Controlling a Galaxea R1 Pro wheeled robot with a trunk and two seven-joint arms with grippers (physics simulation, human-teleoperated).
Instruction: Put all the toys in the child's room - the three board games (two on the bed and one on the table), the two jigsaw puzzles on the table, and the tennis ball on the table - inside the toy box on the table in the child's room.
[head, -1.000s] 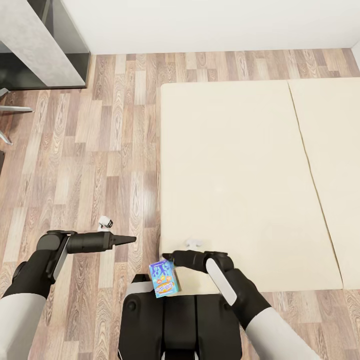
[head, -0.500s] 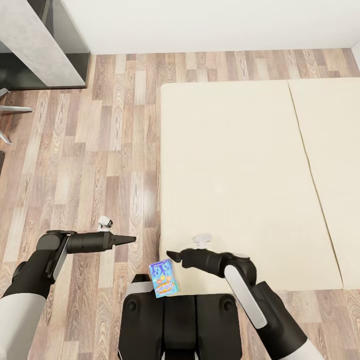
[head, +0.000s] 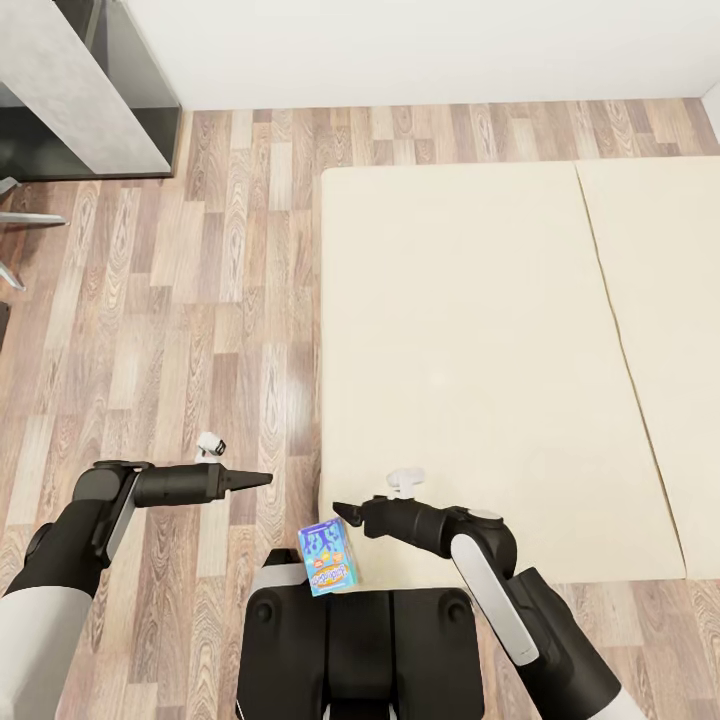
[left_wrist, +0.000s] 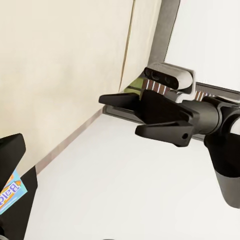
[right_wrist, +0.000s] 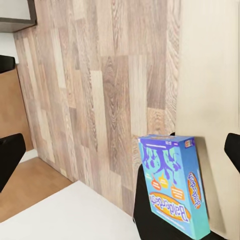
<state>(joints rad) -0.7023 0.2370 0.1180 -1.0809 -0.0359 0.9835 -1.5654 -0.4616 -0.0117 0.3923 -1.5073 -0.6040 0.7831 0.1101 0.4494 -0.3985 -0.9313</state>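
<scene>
While the robot stands at the near edge of the bed (head: 470, 350), a small blue board game (head: 328, 558) lies on the near left corner of the mattress, jutting over its edge. In the right wrist view the box (right_wrist: 175, 185) stands between the two dark fingertips (right_wrist: 10, 155) seen at the picture's edges, with clear space on both sides, so nothing touches it. Its face is blue with a purple tree-like drawing and orange ovals; a curved line of purple-blue lettering on an orange band runs along the lower part, too distorted to read with confidence.

Just beyond the box, the right gripper (head: 345, 513) points toward the robot's left, its tip hanging above the box's upper corner and apart from it; its fingers are spread, holding nothing. The left wrist view looks across at that gripper (left_wrist: 125, 110), showing two dark fingers with a gap between them and a grey camera block mounted above. A corner of the blue box (left_wrist: 10, 190) also shows there.

The left gripper (head: 258, 480) hangs over the wood-plank floor (head: 180, 300), pointing toward the bed, well to the side of the box; its tip looks like a single narrow point, and whether its fingers are together cannot be told.

Farther off, the beige mattress runs in two parts, and a dark grey unit (head: 70, 90) stands at the far wall.
</scene>
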